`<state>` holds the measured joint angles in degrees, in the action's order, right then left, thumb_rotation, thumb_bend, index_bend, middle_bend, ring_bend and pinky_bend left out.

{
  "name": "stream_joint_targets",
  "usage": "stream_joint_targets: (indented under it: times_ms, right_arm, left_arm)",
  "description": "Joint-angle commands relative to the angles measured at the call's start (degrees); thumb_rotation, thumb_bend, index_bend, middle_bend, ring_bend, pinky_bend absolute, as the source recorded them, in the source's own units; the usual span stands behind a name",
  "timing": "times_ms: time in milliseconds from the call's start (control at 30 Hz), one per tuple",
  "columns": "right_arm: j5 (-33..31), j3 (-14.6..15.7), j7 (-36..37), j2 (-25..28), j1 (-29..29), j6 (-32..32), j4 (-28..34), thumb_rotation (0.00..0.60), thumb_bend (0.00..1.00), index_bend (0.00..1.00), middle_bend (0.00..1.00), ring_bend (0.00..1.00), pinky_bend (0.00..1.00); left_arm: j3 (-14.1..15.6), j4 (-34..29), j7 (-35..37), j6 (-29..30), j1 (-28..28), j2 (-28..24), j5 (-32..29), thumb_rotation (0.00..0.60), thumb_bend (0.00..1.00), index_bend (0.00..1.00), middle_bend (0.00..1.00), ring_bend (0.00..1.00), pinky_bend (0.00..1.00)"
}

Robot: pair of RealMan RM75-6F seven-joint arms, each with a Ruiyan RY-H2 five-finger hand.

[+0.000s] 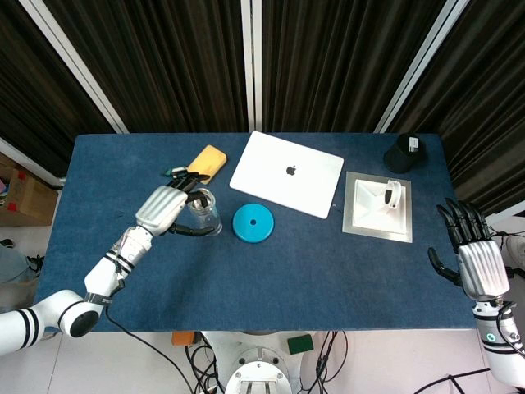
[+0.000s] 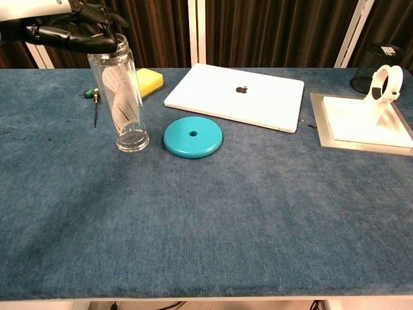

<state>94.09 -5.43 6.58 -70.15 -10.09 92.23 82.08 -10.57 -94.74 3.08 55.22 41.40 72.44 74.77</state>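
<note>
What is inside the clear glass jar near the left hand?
A curled sheet of printed paper stands inside the clear glass jar. The left hand covers its mouth, so the paper's top edge is hidden.

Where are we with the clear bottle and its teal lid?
The clear bottle stands upright and open on the table. The left robot hand is closed round its top. The teal lid lies beside it, untouched. The right robot hand hangs open off the table's edge.

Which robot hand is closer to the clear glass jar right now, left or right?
Left. The left robot hand is at the clear glass jar, fingers over its open top. The right robot hand hangs open off the table's far right edge, past the white stand.
</note>
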Motion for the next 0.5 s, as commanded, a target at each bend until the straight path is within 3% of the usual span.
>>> stream_joint_targets:
  times_ms: [33, 333, 500]
  right_arm:
    - [0.0, 0.0, 0.0, 0.0, 0.0, 0.0, 0.0, 0.6, 0.38, 0.0, 0.0, 0.0, 0.01]
    - [0.0, -0.1, 0.2, 0.0, 0.0, 0.2, 0.0, 0.6, 0.38, 0.0, 0.0, 0.0, 0.01]
    - [0.0, -0.2, 0.5, 0.1, 0.3, 0.7, -0.1, 0.6, 0.38, 0.0, 0.0, 0.0, 0.01]
  left_arm:
    - [-0.1, -0.1, -0.2, 0.5, -0.1, -0.2, 0.2, 0.204, 0.07, 0.44, 0.08, 0.03, 0.15]
    - [-0.3, -2.3, -2.0, 3.7, -1.4, -2.1, 1.3, 0.225, 0.07, 0.43, 0.08, 0.03, 0.15]
    - [-0.4, -6.1, -4.5, 10.8, -5.0, -5.7, 3.6, 0.251, 0.07, 0.4, 0.08, 0.03, 0.15]
